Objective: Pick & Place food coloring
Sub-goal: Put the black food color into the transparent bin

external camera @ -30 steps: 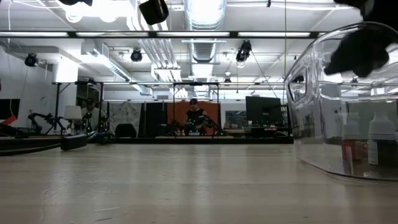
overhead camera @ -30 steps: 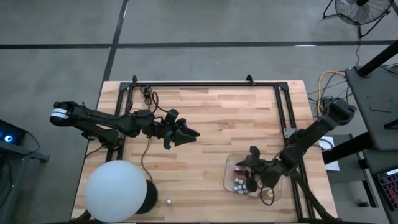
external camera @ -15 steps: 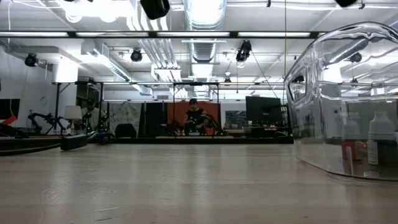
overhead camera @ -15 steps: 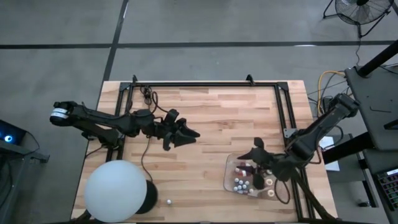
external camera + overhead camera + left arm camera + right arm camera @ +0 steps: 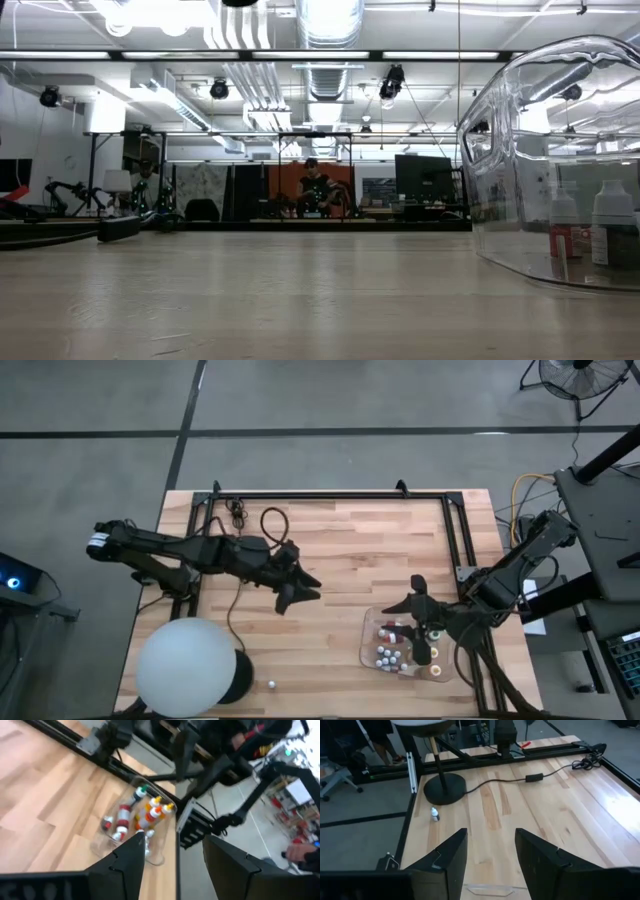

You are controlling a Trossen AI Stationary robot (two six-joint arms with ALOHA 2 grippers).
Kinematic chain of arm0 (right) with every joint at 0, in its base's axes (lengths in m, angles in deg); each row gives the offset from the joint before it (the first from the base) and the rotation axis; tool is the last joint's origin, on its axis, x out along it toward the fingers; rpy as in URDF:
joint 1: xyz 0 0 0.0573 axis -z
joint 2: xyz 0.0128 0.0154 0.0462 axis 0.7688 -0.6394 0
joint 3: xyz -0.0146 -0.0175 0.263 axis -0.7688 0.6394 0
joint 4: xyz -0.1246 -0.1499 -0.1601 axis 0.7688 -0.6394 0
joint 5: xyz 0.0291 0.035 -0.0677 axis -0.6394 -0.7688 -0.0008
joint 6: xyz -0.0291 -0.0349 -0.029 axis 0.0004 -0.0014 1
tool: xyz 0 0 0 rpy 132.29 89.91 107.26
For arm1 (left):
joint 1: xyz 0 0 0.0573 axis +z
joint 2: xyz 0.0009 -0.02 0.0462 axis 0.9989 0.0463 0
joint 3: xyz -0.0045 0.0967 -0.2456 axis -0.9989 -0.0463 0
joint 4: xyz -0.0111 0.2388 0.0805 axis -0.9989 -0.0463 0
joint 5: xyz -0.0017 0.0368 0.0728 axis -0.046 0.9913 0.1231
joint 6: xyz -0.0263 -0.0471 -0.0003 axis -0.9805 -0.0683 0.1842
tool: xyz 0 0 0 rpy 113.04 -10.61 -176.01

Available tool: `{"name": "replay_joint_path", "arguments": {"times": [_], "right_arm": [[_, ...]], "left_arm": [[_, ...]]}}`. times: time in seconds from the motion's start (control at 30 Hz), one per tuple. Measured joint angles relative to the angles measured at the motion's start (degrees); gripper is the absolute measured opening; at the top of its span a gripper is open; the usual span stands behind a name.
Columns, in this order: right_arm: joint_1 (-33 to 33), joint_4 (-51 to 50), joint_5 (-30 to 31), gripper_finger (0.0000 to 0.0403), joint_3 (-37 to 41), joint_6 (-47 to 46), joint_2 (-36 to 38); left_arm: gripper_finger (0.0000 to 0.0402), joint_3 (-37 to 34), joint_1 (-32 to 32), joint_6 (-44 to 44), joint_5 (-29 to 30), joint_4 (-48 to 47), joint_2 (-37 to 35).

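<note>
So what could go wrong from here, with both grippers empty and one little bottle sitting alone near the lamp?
1. The lone bottle stands beside the lamp base, to the side of the white ball; a gripper reaching for it may hit either one.
2. The right gripper, open, hangs over the clear tray; a low pass could catch its rim and tip the packed bottles.
3. The left gripper, open above mid-table, is near a loose cable that could snag.

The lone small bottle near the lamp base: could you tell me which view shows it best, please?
The right wrist view: the lone bottle stands clear on bare wood beside the lamp base. The high view shows only a white speck; low and left wrist views miss it.
</note>
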Motion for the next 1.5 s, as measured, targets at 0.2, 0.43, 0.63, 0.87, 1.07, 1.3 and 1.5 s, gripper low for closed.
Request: {"name": "replay_joint_path", "arguments": {"times": [0.2, 0.43, 0.63, 0.87, 1.07, 1.3, 1.5], "right_arm": [[0.00, 0.02, -0.13, 0.0162, -0.69, 0.10, 0.00], [-0.13, 0.21, -5.75, 0.0162, 0.57, 0.13, 0.00], [-0.15, -0.49, -15.02, 0.0162, 1.01, 1.60, 0.00], [-0.13, -1.63, -23.53, 0.0161, 1.03, 2.07, 0.00], [-1.00, -4.66, -24.84, 0.0152, 1.34, 1.43, 0.00], [-1.38, -4.59, -25.31, 0.0143, 1.84, 1.41, 0.00], [-1.38, -4.55, -25.33, 0.0139, 1.84, 1.61, 0.00]], "left_arm": [[0.0171, 9.15, -2.33, -1.40, -0.03, -10.46, 6.55], [0.0171, 16.45, -5.01, -7.72, 1.06, -17.33, 15.76], [0.0171, 19.34, -6.13, -16.77, 0.88, -23.78, 22.53], [0.0171, 19.45, -6.36, -29.28, -2.18, -33.56, 28.09], [0.0171, 17.91, -6.80, -35.31, -13.10, -35.53, 32.05], [0.0171, 17.66, -8.09, -36.08, -18.74, -39.31, 36.27], [0.0171, 17.59, -8.58, -35.98, -25.94, -41.03, 41.04]]}}
